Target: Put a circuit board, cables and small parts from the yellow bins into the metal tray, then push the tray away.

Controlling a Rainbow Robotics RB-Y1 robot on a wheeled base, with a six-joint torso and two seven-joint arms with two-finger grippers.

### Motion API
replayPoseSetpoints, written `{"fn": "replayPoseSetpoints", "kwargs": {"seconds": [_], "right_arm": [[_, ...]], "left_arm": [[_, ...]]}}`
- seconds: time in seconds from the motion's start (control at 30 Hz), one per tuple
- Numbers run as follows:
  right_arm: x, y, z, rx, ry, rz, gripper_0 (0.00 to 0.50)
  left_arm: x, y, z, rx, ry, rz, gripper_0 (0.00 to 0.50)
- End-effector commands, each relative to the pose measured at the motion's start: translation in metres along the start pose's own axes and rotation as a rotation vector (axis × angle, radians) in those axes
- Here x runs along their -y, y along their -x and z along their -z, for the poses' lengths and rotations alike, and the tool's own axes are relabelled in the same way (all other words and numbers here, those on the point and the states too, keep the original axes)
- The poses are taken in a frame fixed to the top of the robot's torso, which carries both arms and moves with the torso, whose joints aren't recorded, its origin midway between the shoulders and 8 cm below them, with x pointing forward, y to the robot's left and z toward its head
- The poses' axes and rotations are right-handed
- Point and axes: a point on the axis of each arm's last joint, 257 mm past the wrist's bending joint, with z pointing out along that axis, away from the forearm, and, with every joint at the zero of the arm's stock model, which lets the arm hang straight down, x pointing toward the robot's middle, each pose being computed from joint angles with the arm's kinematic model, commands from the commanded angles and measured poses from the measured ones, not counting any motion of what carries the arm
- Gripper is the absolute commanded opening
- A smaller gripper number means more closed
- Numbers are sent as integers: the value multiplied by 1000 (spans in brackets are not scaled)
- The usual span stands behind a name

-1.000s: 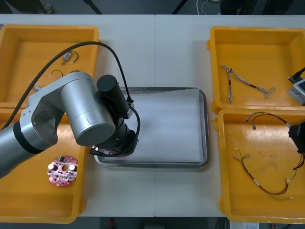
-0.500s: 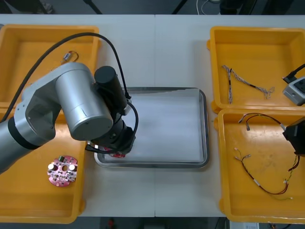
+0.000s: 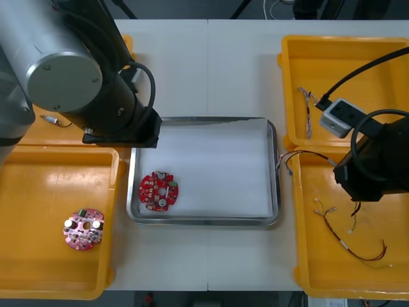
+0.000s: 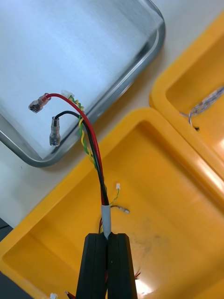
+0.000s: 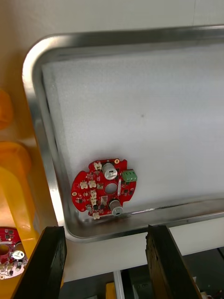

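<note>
A round red circuit board (image 3: 159, 190) lies flat in the near left corner of the metal tray (image 3: 276, 167). In the left wrist view my left gripper (image 5: 105, 233) hangs open above that corner, with the board (image 5: 105, 188) just beyond its fingertips and nothing between them. My right gripper (image 4: 107, 237) is shut on a cable of red, black and yellow wires (image 4: 93, 149) over the near right bin (image 4: 154, 196). The cable's metal-tipped ends (image 4: 52, 122) hang over the tray's rim (image 4: 135, 65). In the front view the cable (image 3: 291, 157) reaches from my right arm (image 3: 374, 167) to the tray's right edge.
A second, pink board (image 3: 83, 229) lies in the near left bin (image 3: 38, 272). The far right bin (image 3: 345, 54) holds a twisted cable (image 3: 319, 110). Red and yellow cables (image 3: 348, 240) remain in the near right bin. My left arm (image 3: 77, 70) covers the far left bin.
My left gripper has let go of the red board in the tray and risen clear. My right arm has come in, taken a cable from the near right bin and lifted it towards the tray.
</note>
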Motion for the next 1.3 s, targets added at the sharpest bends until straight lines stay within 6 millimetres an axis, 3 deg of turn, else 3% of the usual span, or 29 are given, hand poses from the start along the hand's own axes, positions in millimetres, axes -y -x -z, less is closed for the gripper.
{"fn": "replayPoseSetpoints", "kwargs": {"seconds": [0.03, 0.27, 0.57, 0.9, 1.3], "right_arm": [[-17, 31, 2, 20, -52, 225, 0], [-60, 61, -13, 38, -23, 394, 0], [-96, 85, -40, 18, 43, 503, 0], [-125, 110, -75, 82, 12, 669, 0], [-136, 109, -129, 61, 52, 846, 0]], "left_arm": [[-30, 37, 32, 79, 25, 122, 500], [-80, 62, 47, 101, 61, 285, 500], [-143, 88, 60, 121, 123, 460, 500], [-208, 89, 51, 89, 243, 607, 500], [-237, 105, 50, 103, 225, 703, 500]]}}
